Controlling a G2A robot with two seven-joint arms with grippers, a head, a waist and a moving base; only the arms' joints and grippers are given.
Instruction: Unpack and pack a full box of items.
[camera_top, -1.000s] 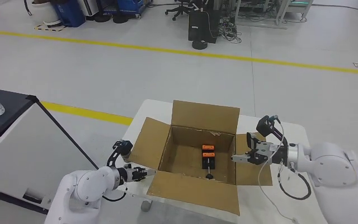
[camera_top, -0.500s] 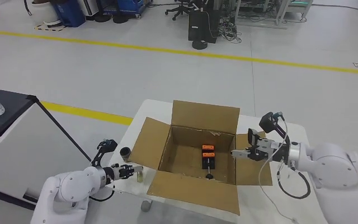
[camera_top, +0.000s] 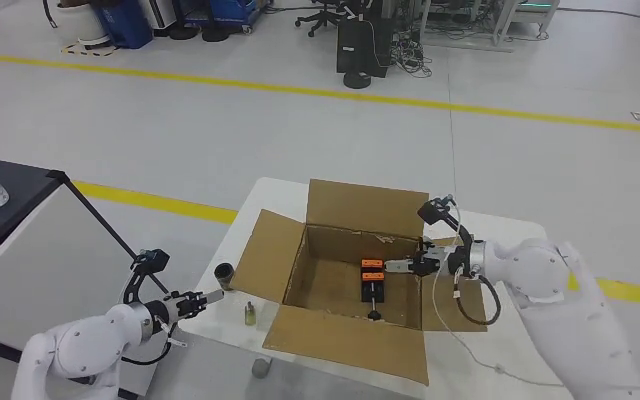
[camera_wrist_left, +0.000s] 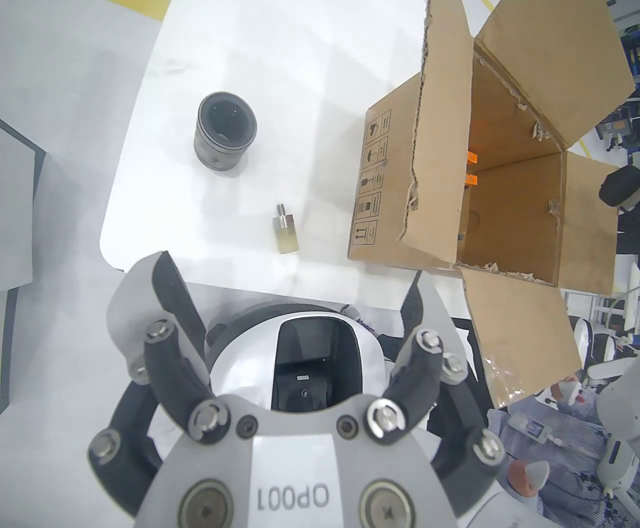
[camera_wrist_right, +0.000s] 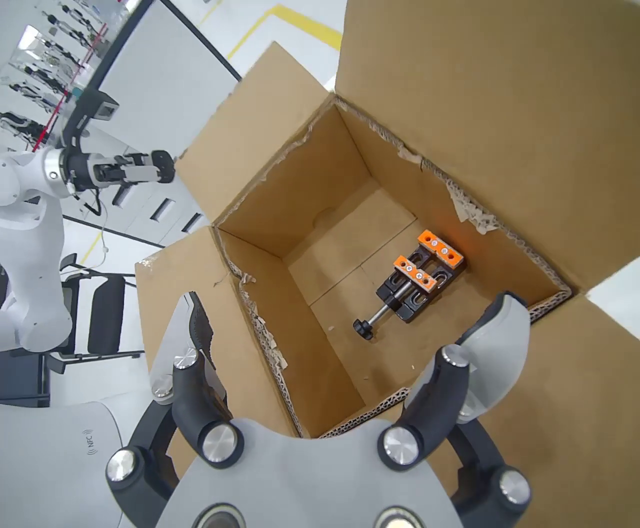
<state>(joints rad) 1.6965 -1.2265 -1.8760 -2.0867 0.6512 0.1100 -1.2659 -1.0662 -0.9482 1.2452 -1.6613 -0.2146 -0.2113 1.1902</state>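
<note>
The right hand (camera_wrist_right: 350, 320) hangs spread wide and empty over the right side of the open cardboard box (camera_wrist_right: 310, 190) that sits mid-table. Below it on the box floor lies the small black vise (camera_wrist_right: 420, 285), its long axis running from the table's far edge to the near one, orange jaws toward the far wall and screw knob toward the near wall. The left hand (camera_wrist_left: 287, 280), just as wide and empty, is by the left edge of the table (camera_wrist_left: 300, 75) near the front corner, close to a black ring-shaped sleeve (camera_wrist_left: 225, 132) standing open end up and a small threaded fitting (camera_wrist_left: 285, 232) between it and the box.
</note>
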